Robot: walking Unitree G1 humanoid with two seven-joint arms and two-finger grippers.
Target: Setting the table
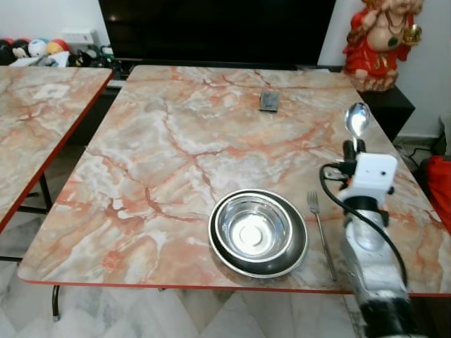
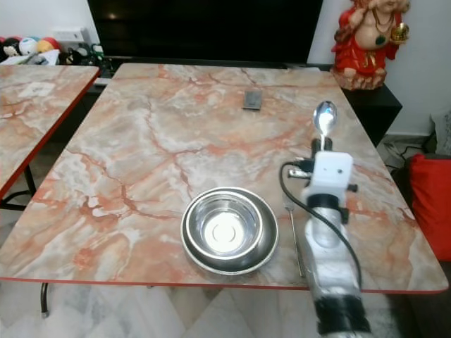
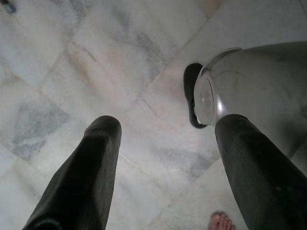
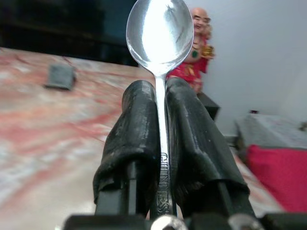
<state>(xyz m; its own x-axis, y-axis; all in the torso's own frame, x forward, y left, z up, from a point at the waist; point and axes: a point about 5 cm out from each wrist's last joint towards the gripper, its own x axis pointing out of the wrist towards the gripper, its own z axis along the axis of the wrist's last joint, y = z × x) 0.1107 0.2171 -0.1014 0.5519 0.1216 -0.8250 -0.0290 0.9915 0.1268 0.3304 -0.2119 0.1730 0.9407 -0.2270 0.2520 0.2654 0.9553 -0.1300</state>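
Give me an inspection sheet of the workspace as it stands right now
Surface: marble-pattern table with red edging.
Job's things: steel bowl nested in a plate near the front edge; fork lying just right of them; spoon.
Clutter: small dark square object toward the far side.
Grippers: right tool shut on the spoon, bowl end up; left tool open above the floor.
Cables: black cable on the right arm.
Surroundings: second table, red figurine.

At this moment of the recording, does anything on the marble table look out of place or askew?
Little stands out: a small dark square object lies alone far across the orange-veined marble table, apart from the stacked steel bowls and steel fork.
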